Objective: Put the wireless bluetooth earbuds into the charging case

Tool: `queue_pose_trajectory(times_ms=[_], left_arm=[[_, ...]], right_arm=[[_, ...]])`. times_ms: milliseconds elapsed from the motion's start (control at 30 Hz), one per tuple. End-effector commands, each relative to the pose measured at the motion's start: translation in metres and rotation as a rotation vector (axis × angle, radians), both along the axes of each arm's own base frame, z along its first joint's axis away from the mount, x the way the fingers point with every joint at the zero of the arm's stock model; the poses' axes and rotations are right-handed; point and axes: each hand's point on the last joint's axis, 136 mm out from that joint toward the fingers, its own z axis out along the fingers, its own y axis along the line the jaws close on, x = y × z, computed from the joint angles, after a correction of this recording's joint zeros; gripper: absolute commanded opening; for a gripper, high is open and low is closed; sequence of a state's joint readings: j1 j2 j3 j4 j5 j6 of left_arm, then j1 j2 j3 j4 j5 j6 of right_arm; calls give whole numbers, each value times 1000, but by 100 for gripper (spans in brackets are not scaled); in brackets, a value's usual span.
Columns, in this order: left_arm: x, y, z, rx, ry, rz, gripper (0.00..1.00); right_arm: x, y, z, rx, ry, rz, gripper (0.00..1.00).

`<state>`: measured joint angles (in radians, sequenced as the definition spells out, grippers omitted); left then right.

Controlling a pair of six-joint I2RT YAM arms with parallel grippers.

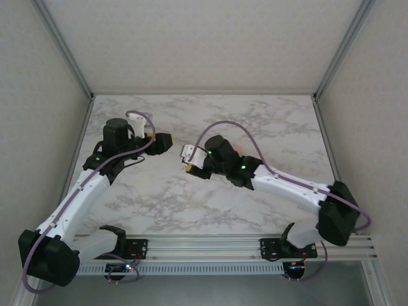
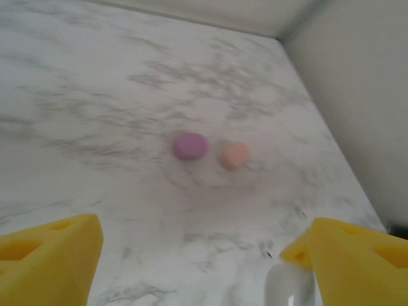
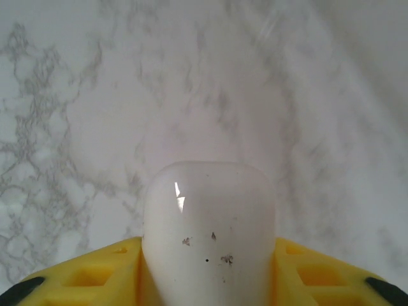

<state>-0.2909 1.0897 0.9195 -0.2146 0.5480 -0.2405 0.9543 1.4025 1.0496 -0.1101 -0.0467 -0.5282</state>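
Grey-veined marble surface [image 1: 268,127] between pale walls [image 1: 191,38] carries a tiny purple plastic earbud [image 2: 190,146] just beside a pink-orange plastic earbud [image 2: 235,155]. Left end effector [image 2: 191,245] released; right end effector [image 3: 207,258] grasps a glossy white rounded case [image 3: 207,217].

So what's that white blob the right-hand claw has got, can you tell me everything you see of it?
It's a white case, rounded at the corners, smooth and glossy like plastic, with a bright glint and a few dark specks on its face. No seam or lid line shows, so I can't tell whether it is open or closed. It sticks out past the yellow fingers of the right gripper, which pinch it from both sides, with the marble table behind.
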Motion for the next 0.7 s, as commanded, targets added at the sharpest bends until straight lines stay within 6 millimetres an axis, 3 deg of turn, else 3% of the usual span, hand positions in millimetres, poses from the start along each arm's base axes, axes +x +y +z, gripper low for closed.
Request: queue_pose_trajectory(times_ms=[0,200,667], left_arm=[[-35,-28,39,-63,-128,-304,82],[-61,-46,45,-116,-21,-520,81],[-62,-70,30,-121,71,-572,69]], right_arm=[[-5,-6,15,-50,-186,99,40],[0,-10,52,2,-273,65,40],[5,-3,81,131,-301,27,41]])
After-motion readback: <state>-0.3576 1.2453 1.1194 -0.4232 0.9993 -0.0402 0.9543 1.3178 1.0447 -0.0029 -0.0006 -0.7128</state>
